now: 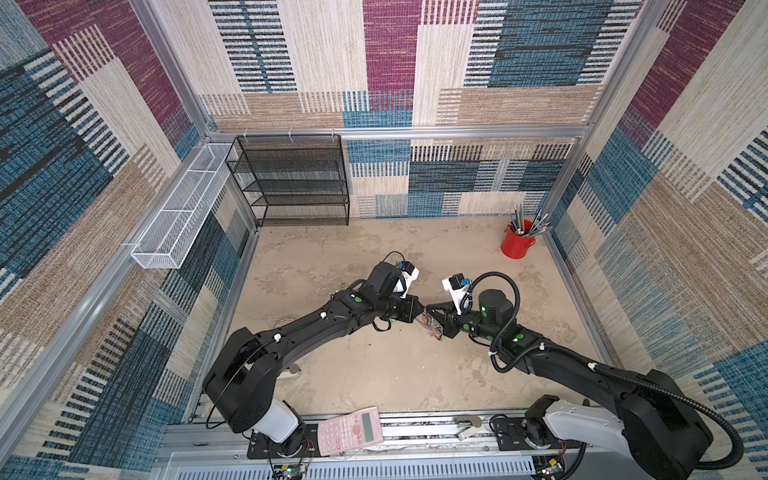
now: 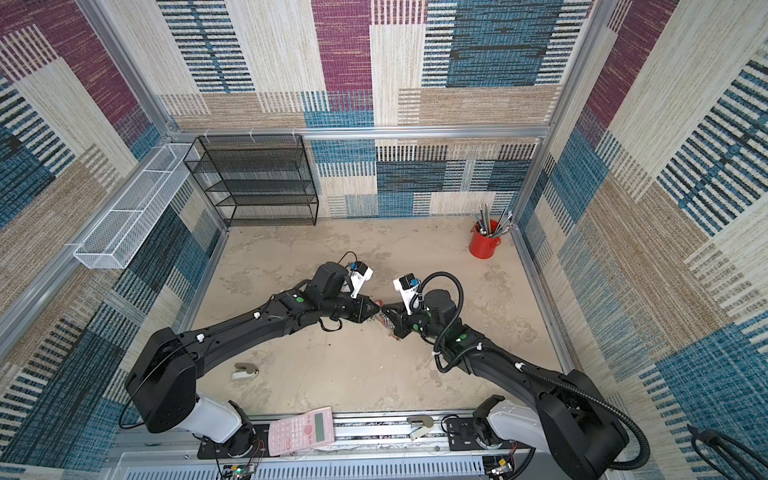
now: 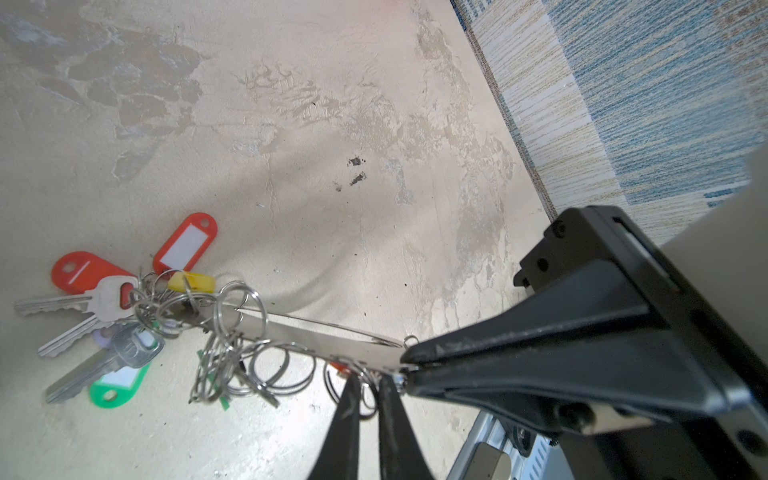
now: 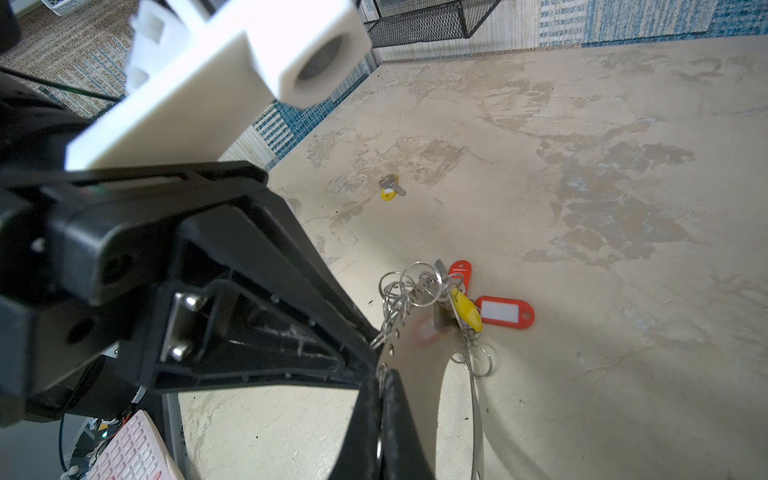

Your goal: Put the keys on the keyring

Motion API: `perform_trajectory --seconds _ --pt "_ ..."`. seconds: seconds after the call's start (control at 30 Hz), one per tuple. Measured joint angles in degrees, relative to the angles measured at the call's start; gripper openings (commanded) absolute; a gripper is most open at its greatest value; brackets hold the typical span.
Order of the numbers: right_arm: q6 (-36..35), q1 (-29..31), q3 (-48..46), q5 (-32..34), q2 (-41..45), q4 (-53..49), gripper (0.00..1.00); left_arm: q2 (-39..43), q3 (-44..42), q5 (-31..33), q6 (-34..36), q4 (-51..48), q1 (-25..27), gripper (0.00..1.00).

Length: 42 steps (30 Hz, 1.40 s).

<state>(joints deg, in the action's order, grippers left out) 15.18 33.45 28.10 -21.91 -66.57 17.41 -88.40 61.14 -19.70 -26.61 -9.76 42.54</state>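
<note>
Keys (image 4: 390, 189): tiny silver bunch with a yellow tag, lying loose on the desk (image 4: 582, 124), well apart from the keyring (image 3: 316, 336); not yet threaded. Judged light, rigid, slick and flat to the surface. Probably best pinched at the tag or bow, leaving their little ring free.

Keyring: stiff grey band, one end raised. Its load of small rings (image 3: 241, 307) and tags (image 3: 185, 245) appears to rest on the desk and is likely to swing if lifted.

Left gripper (image 3: 409, 362) clenched on the band's end. Right gripper (image 4: 379, 361) clamped on the band just beside it. Neither is free for the keys.
</note>
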Motion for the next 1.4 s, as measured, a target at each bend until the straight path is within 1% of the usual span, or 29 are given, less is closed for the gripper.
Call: perform_trajectory --seconds 0.4,0.57,0.87,1.03,1.4 --pt "0.00 0.00 0.02 -0.28 -0.39 0.63 0.00 0.00 0.79 4.02 0.00 -2.10 -0.07 0.18" --pt "0.00 0.02 0.02 -0.94 -0.59 0.70 0.00 -0.02 0.79 5.86 0.00 -3.04 -0.04 0.15" --pt "0.00 0.02 0.02 -1.09 -0.83 1.03 0.00 0.22 0.46 5.18 -0.02 -2.69 -0.07 0.08" --pt "0.15 0.02 -0.07 -1.07 -0.87 1.18 0.00 0.83 -0.13 4.11 -0.07 -2.10 -0.22 0.00" --pt "0.52 0.11 -1.25 -1.53 -0.72 2.86 0.00 1.86 -2.25 1.46 -1.51 -0.52 -1.55 0.00"
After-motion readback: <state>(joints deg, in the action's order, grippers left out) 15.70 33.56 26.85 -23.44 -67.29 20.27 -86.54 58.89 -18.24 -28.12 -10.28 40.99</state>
